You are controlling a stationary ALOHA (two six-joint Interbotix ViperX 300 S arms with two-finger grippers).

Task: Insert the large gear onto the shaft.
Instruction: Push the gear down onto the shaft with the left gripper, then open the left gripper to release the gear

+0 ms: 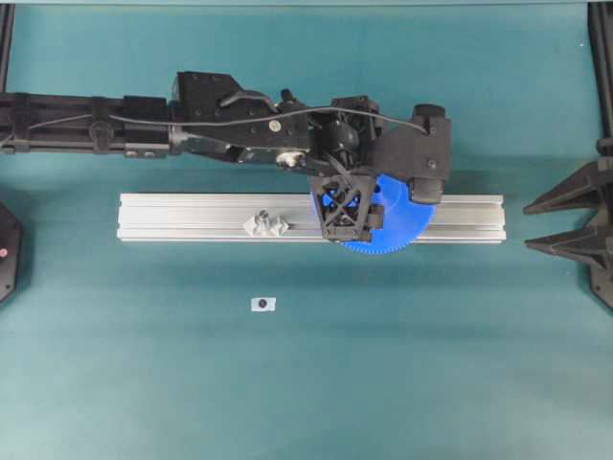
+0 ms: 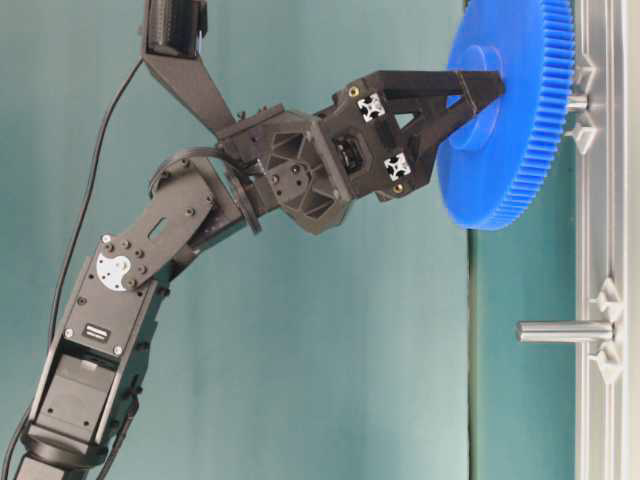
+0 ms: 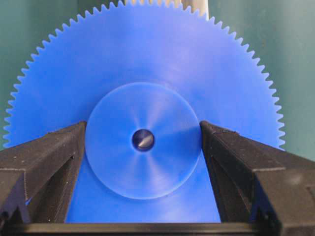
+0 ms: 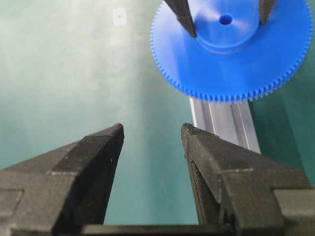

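**Ana:** Left wrist view first: the left tool (image 3: 142, 162) has a finger on each side of the raised hub of the large gear (image 3: 142, 88). Jaws stand wide, and the fingers look to be right at the hub's edge, so whether it grasps the hub or has just let go cannot be settled from that view.

**Ben:** And the gear itself?

**Ana:** It sits over the aluminium rail (image 1: 192, 218), toward its right part in the overhead view. Through the centre hole the wrist view shows a glint of silver, which reads as the tip of the shaft (image 2: 578, 102).

**Ben:** So the step is seating?

**Ana:** Judged so. The table-level view shows what the wrist view cannot: the shaft sticks out between the gear's back face and the rail, so the gear appears threaded on but not pushed home. The next move likely calls for a straight press along the pin, keeping the disc square to avoid binding.

**Ben:** Anything else?

**Ana:** That view also shows the second pin (image 2: 565, 331) bare. The right tool (image 4: 151, 132) hangs released and empty above the green desk (image 4: 74, 73), well apart from the gear.
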